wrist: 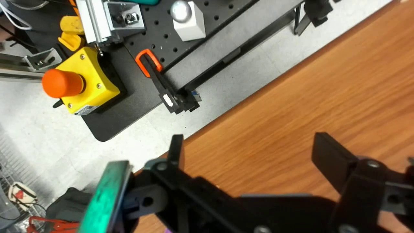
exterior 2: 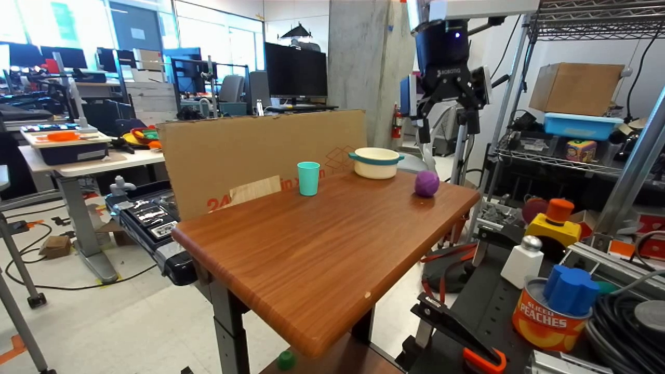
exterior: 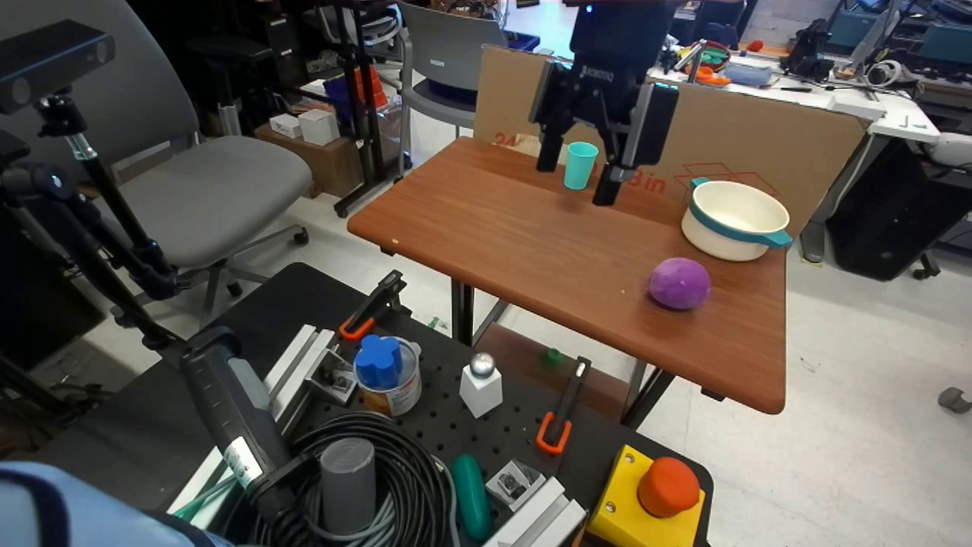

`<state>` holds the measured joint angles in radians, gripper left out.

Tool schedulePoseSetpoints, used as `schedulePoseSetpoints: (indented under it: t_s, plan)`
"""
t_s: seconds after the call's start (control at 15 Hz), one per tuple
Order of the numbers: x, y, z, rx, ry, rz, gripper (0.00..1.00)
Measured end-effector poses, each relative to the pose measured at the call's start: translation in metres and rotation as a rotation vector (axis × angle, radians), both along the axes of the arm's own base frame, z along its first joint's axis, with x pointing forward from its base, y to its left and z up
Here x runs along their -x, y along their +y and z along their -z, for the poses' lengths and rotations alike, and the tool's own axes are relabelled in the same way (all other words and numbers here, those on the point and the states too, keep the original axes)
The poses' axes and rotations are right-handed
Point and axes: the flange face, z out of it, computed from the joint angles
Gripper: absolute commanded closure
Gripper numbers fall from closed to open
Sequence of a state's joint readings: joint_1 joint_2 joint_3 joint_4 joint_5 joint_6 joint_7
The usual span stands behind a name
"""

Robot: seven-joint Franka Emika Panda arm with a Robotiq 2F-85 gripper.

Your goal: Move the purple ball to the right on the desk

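Desk (exterior: pixel 547 243): one, rectangular, reddish-brown wooden top on black metal legs (exterior: pixel 461 311); cardboard panel (exterior: pixel 744 133) with red print upright along the back edge. Purple ball (exterior: pixel 680 283): one, small, matte, resting on the desk; in an exterior view it lies between three and four o'clock from the middle of the top. White bowl (exterior: pixel 716 244): one, teal band and side handles, standing upright near the ball but apart from it, between one and two o'clock. Teal cup (exterior: pixel 580 167): one, upright, close to the panel, at eleven o'clock from the ball and well apart. Gripper (exterior 2: pixel 448 131): one, black, hanging in both exterior views, pointing down, jaws spread wide; in an exterior view it is at one o'clock from the ball, higher and apart. Black perforated board (exterior: pixel 440 372): one, between seven and eight o'clock from the desk, bearing a white block (exterior: pixel 481 391) with silver knob (exterior: pixel 482 365); a peach can (exterior 2: pixel 545 324) with a blue lobed piece (exterior: pixel 380 362) at its top, nine o'clock from the block; a coil of black cable (exterior: pixel 414 471), between seven and eight; a yellow box (exterior: pixel 626 524) with orange button (exterior: pixel 668 487), four o'clock.
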<state>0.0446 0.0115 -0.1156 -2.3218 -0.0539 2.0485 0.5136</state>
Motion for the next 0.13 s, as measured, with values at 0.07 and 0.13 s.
schedulePoseSetpoints:
  t_s: [0.07, 0.13]
  plan:
    - [0.0055, 0.0053, -0.0054, -0.005, 0.0, -0.018, 0.0]
    - [0.0084, 0.0065, -0.0076, -0.008, -0.002, -0.026, 0.0]
